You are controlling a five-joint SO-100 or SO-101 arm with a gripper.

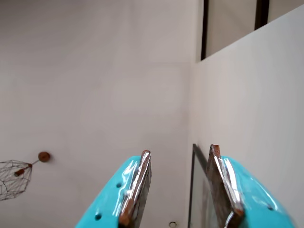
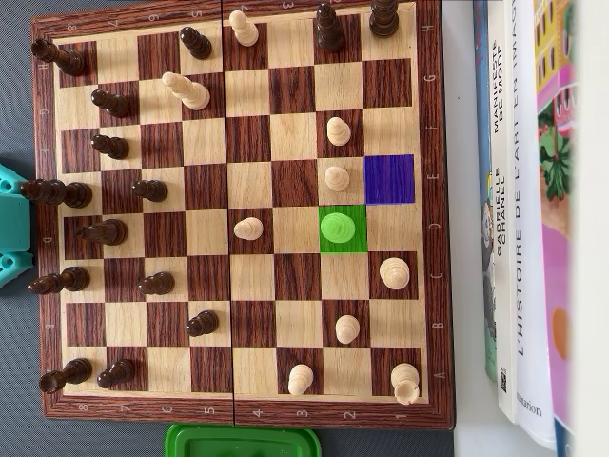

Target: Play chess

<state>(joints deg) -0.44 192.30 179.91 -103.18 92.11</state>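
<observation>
Turquoise plastic two-finger gripper (image 1: pixel 178 187) points up at a white wall in the wrist view, jaws parted, empty. Overhead, the wooden chessboard (image 2: pixel 433 190) highlights a light pawn (image 2: pixel 337 228) green, likely marking the piece to move toward the empty blue square (image 2: pixel 389 179).

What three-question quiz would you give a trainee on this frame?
1. True or false: in the wrist view, the gripper is clamped on a chess piece.
2. In the overhead view, what stands on the green square? A) a light pawn B) a dark pawn C) nothing
3. Fill in: the blue square is ___ (occupied or empty).

Key: 1. False: the jaws stand apart with nothing between them. 2. A. 3. Empty.
</observation>
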